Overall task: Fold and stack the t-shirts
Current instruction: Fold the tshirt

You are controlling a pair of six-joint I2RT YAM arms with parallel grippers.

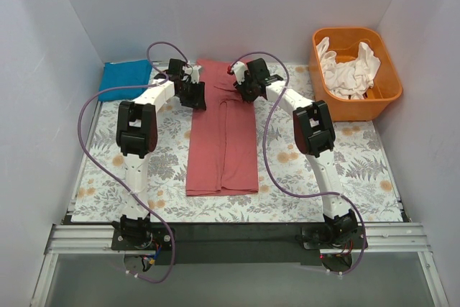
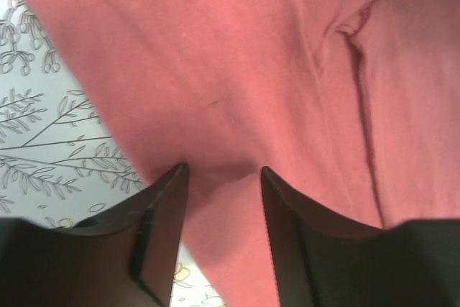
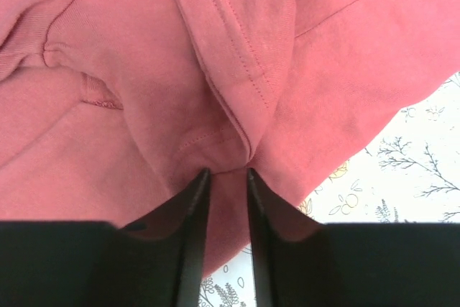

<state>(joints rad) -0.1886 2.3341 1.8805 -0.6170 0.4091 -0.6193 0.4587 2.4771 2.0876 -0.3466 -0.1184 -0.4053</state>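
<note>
A red t-shirt [image 1: 223,141] lies in the middle of the table, folded lengthwise into a long strip. My left gripper [image 1: 192,95] is at its upper left edge. In the left wrist view the gripper [image 2: 221,170] is open, with the shirt's edge [image 2: 251,70] between its spread fingers. My right gripper [image 1: 244,91] is at the upper right edge. In the right wrist view it [image 3: 228,172] is slightly open at a puckered fold of the red shirt [image 3: 144,70] beside a hemmed seam.
A folded blue shirt [image 1: 124,75] lies at the back left corner. An orange basket [image 1: 356,109] holding white shirts [image 1: 352,73] stands at the back right. A floral cloth [image 1: 302,177] covers the table, and white walls enclose three sides.
</note>
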